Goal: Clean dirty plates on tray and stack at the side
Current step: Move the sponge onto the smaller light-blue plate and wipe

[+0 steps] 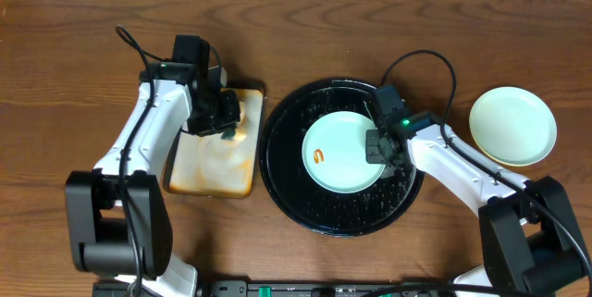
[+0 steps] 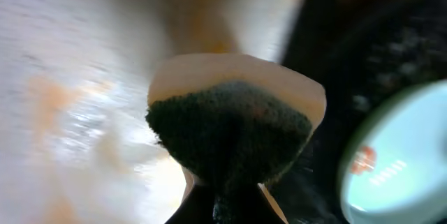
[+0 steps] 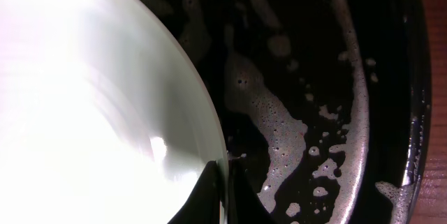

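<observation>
On the large round glossy black tray (image 1: 282, 181), which is wet with white suds (image 3: 279, 133), lies a small round mint-blue plate (image 1: 344, 154). An orange smear (image 1: 319, 156) sits near its middle, on the side facing the left arm. The right jaws are closed on the plate's rim on the opposite side, pinching it edge-on. The left jaws are shut on a pale yellow sponge with a dark green scouring face (image 2: 234, 130). They hold it over a pale rectangular tray stained orange (image 1: 213, 163), just beside the black tray. Another pale round plate (image 1: 513, 126) rests on the brown wooden surface (image 1: 305, 19), well apart on the right arm's side.

The step in hand appears to be scrubbing this plate. To do it well, the sponge should cross to the smear with its green face down and press flat rather than on an edge. Short strokes running toward the pinched rim would push the plate into the grip instead of pulling it free. The right jaws should hold firm and low, since the sudsy tray will probably let the plate slide. Only once the orange is gone should the plate be lifted and set on the pale one at the side.
</observation>
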Robot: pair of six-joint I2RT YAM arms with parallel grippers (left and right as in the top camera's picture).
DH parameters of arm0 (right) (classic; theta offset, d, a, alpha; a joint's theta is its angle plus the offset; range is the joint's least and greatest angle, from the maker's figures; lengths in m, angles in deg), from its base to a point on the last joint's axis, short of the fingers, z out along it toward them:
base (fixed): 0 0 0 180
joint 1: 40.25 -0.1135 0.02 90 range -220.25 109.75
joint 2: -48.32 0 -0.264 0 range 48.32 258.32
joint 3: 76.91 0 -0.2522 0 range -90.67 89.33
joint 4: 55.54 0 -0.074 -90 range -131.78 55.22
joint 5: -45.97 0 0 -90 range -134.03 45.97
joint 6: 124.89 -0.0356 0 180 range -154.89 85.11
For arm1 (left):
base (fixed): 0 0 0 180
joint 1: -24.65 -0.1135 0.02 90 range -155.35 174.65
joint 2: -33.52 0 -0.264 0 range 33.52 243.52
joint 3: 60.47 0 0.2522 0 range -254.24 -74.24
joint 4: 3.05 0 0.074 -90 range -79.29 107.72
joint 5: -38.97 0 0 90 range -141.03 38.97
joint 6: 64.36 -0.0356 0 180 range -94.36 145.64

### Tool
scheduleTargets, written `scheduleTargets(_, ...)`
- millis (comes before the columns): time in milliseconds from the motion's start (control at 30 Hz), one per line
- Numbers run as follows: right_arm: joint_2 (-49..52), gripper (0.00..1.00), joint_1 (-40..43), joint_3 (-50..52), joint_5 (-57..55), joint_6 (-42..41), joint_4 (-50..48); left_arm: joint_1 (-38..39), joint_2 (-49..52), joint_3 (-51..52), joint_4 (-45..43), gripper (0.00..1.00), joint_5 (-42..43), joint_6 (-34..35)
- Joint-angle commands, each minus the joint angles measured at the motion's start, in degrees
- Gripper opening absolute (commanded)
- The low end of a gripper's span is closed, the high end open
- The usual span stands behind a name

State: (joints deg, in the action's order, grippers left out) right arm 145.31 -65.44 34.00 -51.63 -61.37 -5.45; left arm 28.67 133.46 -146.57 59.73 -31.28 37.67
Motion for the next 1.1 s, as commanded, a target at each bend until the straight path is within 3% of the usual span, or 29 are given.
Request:
scheduleTargets(0, -0.98, 0.01, 0.79, -0.39, -2.47, 1.05, 0.04, 3.15, -4.09, -1.2, -0.9, 0.08, 7.52, 2.34)
scheduleTargets(333, -0.98, 0.01, 0.79, -0.39, -2.45, 1.05, 0.07, 18.67, -4.07, -0.04, -6.4, 0.08, 3.39, 16.0)
scheduleTargets(533, -0.98, 0.01, 0.79, -0.39, -2.43, 1.03, 0.04, 28.24, 0.66, -0.04, -10.6, 0.08, -0.68, 23.56)
scheduleTargets(733, -0.98, 0.01, 0.79, -0.39, -2.12, 1.03, 0.07, 32.89, 6.95, -0.04, -15.17, 0.08, -1.86, 29.16)
scheduleTargets(967, -0.98, 0.01, 0.72, -0.39, -1.95, 0.98, -0.17, 34.49, 12.2, -0.04, -19.65, 0.08, -2.97, 29.81)
scheduleTargets(1067, -0.98, 0.01, 0.72, -0.39, -1.95, 0.83, -0.17, 35.56, 14.91, -0.04, -19.15, 0.08, -5.46, 26.75)
